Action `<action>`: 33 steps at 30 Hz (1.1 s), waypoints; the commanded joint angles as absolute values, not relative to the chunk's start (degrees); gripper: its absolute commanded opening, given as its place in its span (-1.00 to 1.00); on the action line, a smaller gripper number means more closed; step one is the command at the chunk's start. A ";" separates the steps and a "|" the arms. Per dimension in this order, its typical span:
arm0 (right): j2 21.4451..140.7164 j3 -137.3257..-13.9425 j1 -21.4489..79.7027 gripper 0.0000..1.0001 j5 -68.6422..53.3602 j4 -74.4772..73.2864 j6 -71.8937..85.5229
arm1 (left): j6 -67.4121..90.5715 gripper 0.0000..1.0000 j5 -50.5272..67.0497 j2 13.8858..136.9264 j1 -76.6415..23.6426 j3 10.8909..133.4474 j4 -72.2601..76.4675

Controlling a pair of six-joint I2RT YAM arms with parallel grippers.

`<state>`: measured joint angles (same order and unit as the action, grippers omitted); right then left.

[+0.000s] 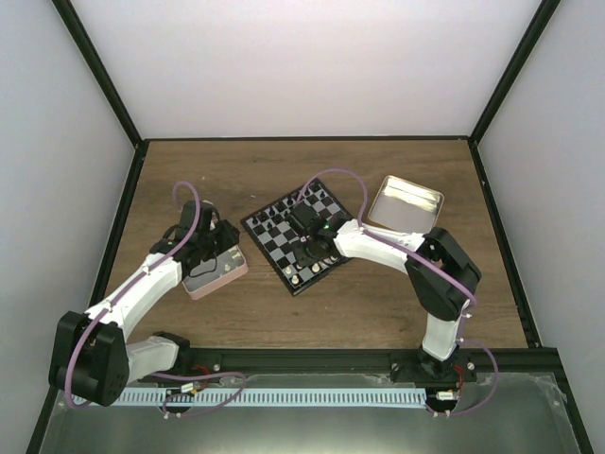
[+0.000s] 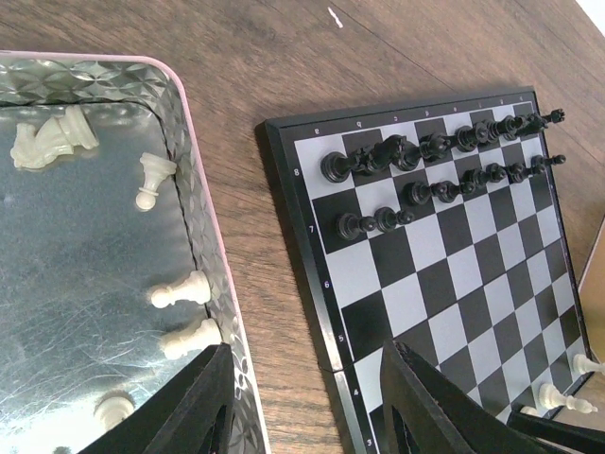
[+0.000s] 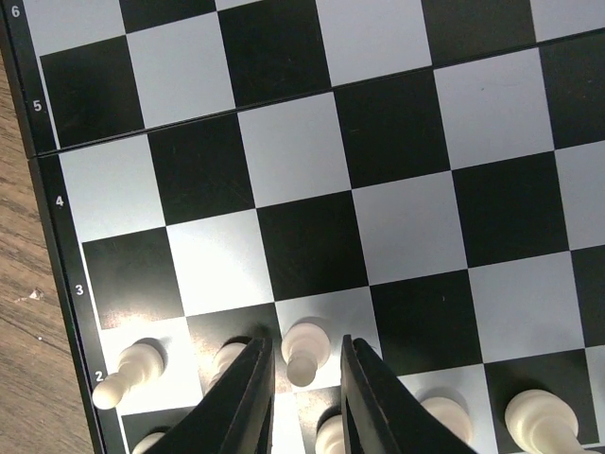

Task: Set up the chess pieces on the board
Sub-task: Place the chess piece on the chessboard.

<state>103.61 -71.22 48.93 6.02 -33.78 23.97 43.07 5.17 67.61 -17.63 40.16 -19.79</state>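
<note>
Right gripper [image 3: 307,378] sits low over the white end of the board [image 3: 312,142], at the bottom centre of its wrist view. Its jaws are slightly apart, one finger on each side of a white pawn [image 3: 304,348] standing on a row-2 square. A sliver of gap shows on both sides, so it isn't clamped; the pawn rests on its own base. I read this as a placement. Another pawn [image 3: 128,371] stands at lower left on the same row, and more white pieces are cut off by the bottom edge, so the white ranks look partly filled. Rows 3–6 above carry nothing.

Left gripper [image 2: 307,357] is at the bottom of its wrist view, jaws wide apart with nothing between them. One finger is over the pink tin [image 2: 194,203] rim, the other over the board edge. It's probably staged for the next pick. The tin sits just beside the board, which keeps the reach short.

Loose white pieces [image 2: 180,291] lie on their sides in the tin, some against the wall. My guess is that wall clearance will make those grabs awkward.

Farther out, at upper right of that view, the black pieces [image 2: 435,147] stand in two ranks on rows 7–8, and that side looks done.

The gold tin [image 1: 408,203] sits on the table [image 1: 397,303] beyond the board, upper right of the top view. It's likely the black set's box.
</note>
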 commanded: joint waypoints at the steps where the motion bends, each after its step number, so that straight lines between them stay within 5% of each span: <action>1: 104.88 -72.38 48.82 -0.58 5.54 -33.70 22.74 | 42.40 -0.10 4.57 67.82 -17.49 39.72 -19.60; 24: 104.60 -71.86 48.82 -0.65 8.61 -33.08 24.02 | 42.32 -0.10 3.52 67.88 -17.49 39.54 -19.97; 33: 94.63 -69.01 48.80 -0.44 7.03 -26.38 26.46 | 42.54 0.10 -7.02 67.49 -17.19 38.93 -21.40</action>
<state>100.66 -69.69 48.93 6.83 -30.81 24.58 42.96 -0.60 67.66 -17.61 40.01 -20.56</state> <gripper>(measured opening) 0.269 0.538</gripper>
